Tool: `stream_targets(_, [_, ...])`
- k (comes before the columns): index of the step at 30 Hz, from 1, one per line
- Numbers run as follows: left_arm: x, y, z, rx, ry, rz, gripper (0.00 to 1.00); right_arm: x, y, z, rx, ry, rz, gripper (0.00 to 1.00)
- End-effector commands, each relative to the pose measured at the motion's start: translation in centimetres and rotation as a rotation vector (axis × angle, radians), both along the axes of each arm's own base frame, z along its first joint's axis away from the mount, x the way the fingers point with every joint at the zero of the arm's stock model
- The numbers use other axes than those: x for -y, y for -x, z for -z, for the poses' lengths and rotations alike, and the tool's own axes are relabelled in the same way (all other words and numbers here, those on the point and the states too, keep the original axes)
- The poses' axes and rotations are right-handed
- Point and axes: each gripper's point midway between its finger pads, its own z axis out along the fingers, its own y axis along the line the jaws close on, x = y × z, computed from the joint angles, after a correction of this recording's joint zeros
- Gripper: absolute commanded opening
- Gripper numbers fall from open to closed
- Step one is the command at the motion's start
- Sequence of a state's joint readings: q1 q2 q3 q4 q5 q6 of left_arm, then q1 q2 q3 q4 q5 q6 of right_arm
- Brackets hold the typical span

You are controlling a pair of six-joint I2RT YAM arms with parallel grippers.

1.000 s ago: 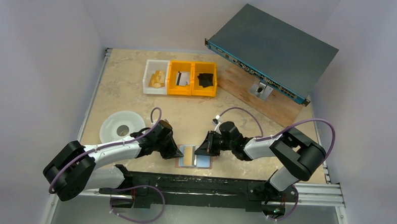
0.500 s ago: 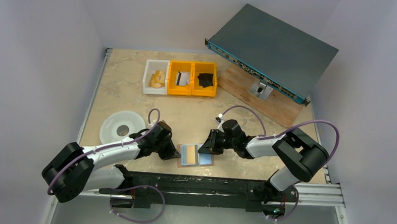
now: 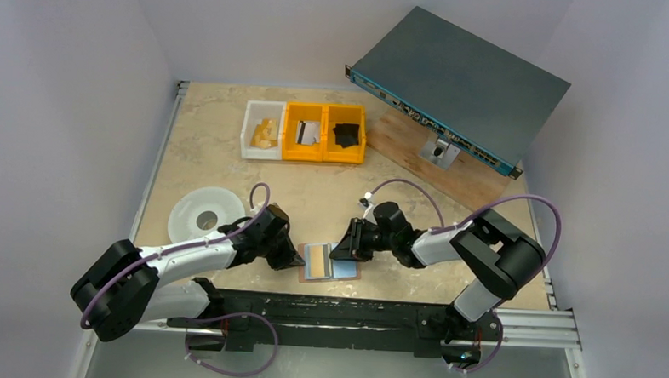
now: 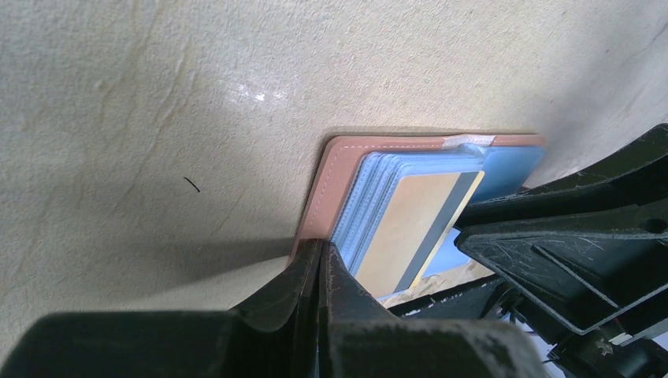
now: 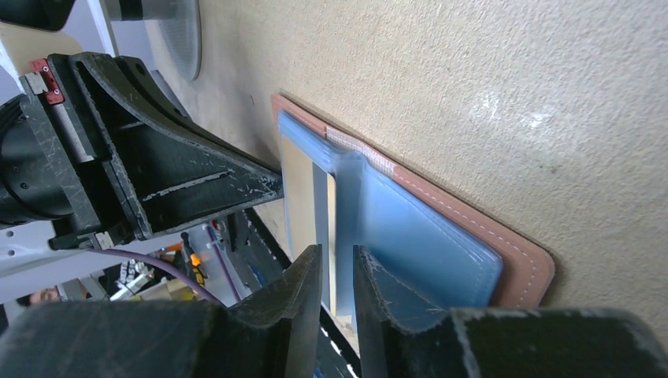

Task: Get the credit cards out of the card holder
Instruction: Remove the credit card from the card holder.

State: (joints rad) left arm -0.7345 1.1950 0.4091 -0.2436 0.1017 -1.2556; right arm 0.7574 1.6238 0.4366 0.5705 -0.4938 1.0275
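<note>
A pale stone table (image 3: 331,197) is seen from above. A big grey box (image 3: 459,79) is in the upper right of the frame, and a row of small bins (image 3: 304,131) is at the upper middle. The card holder (image 3: 329,262) is laid open and flat at the lower middle, between the two arms. The left gripper (image 3: 296,258) is squeezed together, and its tips are set against the holder's left edge. The right gripper (image 3: 343,251) is held over the right half with its fingers (image 5: 295,315) a little apart. Nothing is seen clamped in them.

The credit cards (image 3: 317,260) are thin, stiff, light and smooth, so they are likely to slip. A card is probably best pinched at an edge that sticks out while the soft holder is pressed down.

From above, only a gold patch and a blue patch are shown. In the left wrist view, the gold card (image 4: 410,224) and its dark stripe are made out on a stack of pale blue plastic sleeves. Only in the right wrist view is the small gap between the fingers shown.
</note>
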Motion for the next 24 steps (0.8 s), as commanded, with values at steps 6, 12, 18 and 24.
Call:
stream_targets(6, [-4.00,2.29,3.59,-0.087,-0.196,-0.009,0.00,-1.34,0.45,-0.64,0.011,-0.046,-0.039,0.20])
stream_targets(12, [-4.05,2.33,3.64,-0.089,-0.198,-0.009,0.00,-1.89,0.67,-0.47,0.008,-0.042,-0.049,0.18])
stream_targets(18, [-4.12,2.34,3.64,-0.091,-0.204,-0.008,0.00,-1.80,0.62,-0.46,0.012,-0.035,-0.046,0.08])
stream_targets(24, [-4.35,2.36,3.49,-0.087,-0.213,-0.009,0.00,-1.28,0.79,-0.45,0.014,-0.009,-0.047,0.00])
